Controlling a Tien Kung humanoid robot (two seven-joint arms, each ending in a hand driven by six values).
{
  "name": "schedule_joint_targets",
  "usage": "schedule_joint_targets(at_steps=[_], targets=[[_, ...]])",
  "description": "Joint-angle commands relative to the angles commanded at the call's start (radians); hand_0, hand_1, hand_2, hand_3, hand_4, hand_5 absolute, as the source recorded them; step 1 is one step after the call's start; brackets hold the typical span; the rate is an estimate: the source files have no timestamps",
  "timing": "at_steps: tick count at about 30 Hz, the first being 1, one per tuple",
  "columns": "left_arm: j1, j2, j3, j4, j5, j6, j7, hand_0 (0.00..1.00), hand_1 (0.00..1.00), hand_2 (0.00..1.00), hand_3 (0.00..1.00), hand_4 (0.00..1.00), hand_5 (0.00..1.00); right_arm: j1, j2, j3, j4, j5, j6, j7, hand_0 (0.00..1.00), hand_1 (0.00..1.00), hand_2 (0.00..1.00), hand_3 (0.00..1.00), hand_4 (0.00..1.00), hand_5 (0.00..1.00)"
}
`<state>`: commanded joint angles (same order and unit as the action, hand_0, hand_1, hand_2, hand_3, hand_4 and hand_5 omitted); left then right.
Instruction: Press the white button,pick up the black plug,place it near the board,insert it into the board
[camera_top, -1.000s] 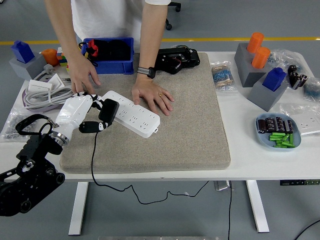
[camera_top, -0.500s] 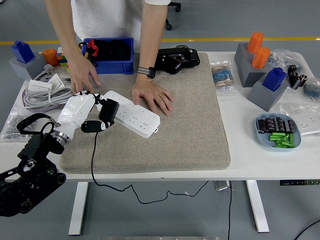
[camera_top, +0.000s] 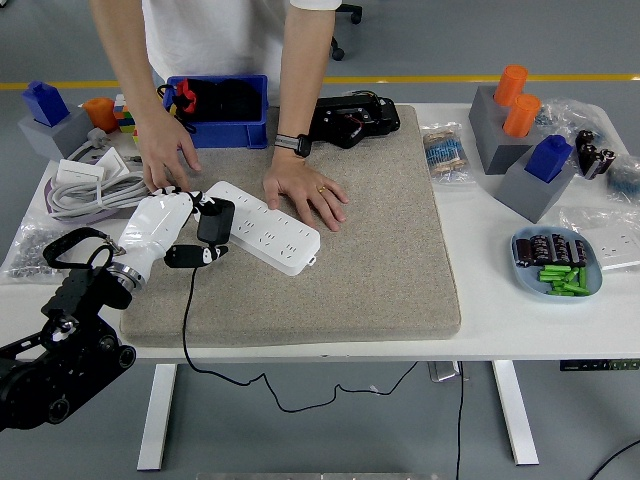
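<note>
My left hand (camera_top: 172, 228) is clamped on the black plug (camera_top: 214, 221), thumb below and fingers over the top. Plug sits at the left end of the white board (camera_top: 265, 227), over or touching its edge; can't tell if the pins are in a socket. Since a second ago the hand has slid a little toward the board's far-left corner and the plug has tipped more upright; my forearm has moved slightly right. Plug cord (camera_top: 187, 318) hangs off the near edge of the grey mat (camera_top: 370, 250) under the board and loops below the worktop (camera_top: 470, 330).

Right hand not visible.

Person at the far side hasn't moved: one hand (camera_top: 308, 192) flat on the mat touching the board's far edge at its middle, the other hand (camera_top: 165, 160) down just beyond the board's left end, close to my fingers.

Blue bin (camera_top: 218, 97) behind the board, grey blocks with orange and blue caps (camera_top: 520, 140) far right of it.
</note>
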<state>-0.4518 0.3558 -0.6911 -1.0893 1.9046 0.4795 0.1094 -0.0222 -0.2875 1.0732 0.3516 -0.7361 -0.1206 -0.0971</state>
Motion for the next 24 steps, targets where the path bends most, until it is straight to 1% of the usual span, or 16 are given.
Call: schedule_joint_targets(at_steps=[7, 20, 24], targets=[[-0.012, -0.012, 0.002, 0.017, -0.002, 0.000, 0.000, 0.842, 0.638, 0.636, 0.635, 0.920, 0.258, -0.002, -0.002, -0.003, 0.000, 0.001, 0.000, 0.000, 0.701, 0.611, 0.624, 0.599, 0.649, 0.337], [-0.029, -0.021, 0.004, 0.026, -0.001, -0.003, 0.001, 0.843, 0.644, 0.636, 0.634, 0.922, 0.250, -0.004, 0.002, 0.006, -0.001, 0.000, 0.000, 0.001, 0.699, 0.612, 0.623, 0.599, 0.649, 0.335], [-0.041, -0.025, 0.009, 0.031, -0.002, -0.004, 0.002, 0.843, 0.644, 0.636, 0.634, 0.922, 0.250, -0.004, 0.003, 0.007, -0.001, 0.001, 0.000, 0.002, 0.699, 0.612, 0.623, 0.599, 0.649, 0.335]])
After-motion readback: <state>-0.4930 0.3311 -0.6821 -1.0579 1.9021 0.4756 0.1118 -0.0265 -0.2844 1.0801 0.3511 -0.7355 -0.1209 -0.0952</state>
